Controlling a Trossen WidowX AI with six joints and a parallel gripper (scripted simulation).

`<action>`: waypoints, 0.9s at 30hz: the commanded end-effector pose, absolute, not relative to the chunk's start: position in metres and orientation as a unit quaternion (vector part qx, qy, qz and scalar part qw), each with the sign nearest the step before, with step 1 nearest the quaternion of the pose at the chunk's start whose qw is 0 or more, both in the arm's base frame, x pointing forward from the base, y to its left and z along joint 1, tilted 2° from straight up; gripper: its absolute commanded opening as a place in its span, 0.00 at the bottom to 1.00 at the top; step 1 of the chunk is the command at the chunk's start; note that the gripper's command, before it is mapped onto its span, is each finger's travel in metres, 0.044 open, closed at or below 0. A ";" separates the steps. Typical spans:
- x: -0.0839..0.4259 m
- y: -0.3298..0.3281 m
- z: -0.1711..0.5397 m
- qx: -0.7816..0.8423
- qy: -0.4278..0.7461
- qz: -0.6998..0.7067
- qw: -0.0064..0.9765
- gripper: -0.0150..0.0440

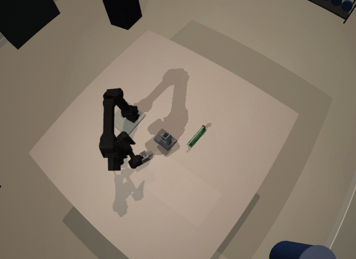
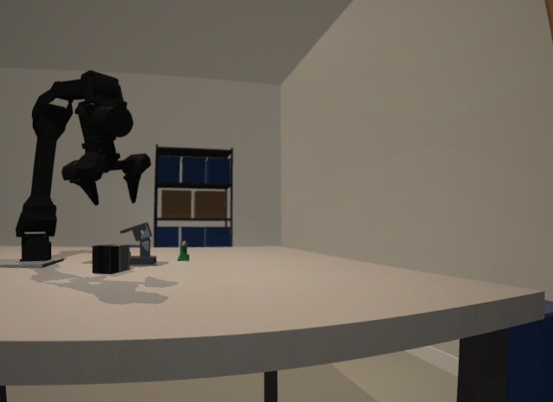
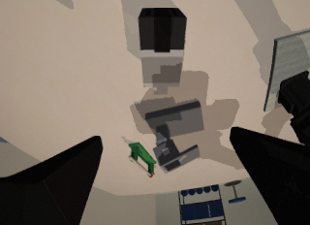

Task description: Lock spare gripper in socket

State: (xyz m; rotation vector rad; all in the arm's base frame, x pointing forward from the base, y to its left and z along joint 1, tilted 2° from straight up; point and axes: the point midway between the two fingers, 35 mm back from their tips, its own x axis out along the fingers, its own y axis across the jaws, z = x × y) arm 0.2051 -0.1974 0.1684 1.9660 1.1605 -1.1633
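Observation:
The grey mount [image 1: 165, 140] [image 2: 145, 259] [image 3: 179, 119] stands on the table with its tilted socket on top; no pin shows in the socket. The lock pin, with its red head [image 1: 203, 126] [image 2: 184, 242] [image 3: 150, 176], lies along the green holder [image 1: 197, 138] [image 2: 183, 257] [image 3: 141, 152], beyond the mount. The spare gripper [image 1: 146, 156] [image 2: 111, 258] [image 3: 162, 36], a black and grey block with a short spigot, lies on the table beside the mount, its spigot end towards the mount. My gripper [image 2: 114, 203] [image 3: 169, 139] is open and empty, high above the table near the spare gripper, touching nothing.
The arm's base stands on a pale ribbed plate [image 1: 126, 128] [image 3: 285, 65] to one side of the mount. The mount stands between the spare gripper and the green holder. A shelf rack [image 2: 193, 185] stands far behind the table.

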 end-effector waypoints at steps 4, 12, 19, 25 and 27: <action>0.206 -0.199 0.135 0.739 0.439 -0.434 0.270 1.00; 0.208 -0.197 0.098 0.740 0.445 -0.434 0.258 1.00; 0.209 -0.197 0.090 0.740 0.445 -0.434 0.258 1.00; 0.209 -0.198 0.080 0.740 0.445 -0.434 0.258 1.00; 0.209 -0.198 0.077 0.740 0.445 -0.434 0.258 1.00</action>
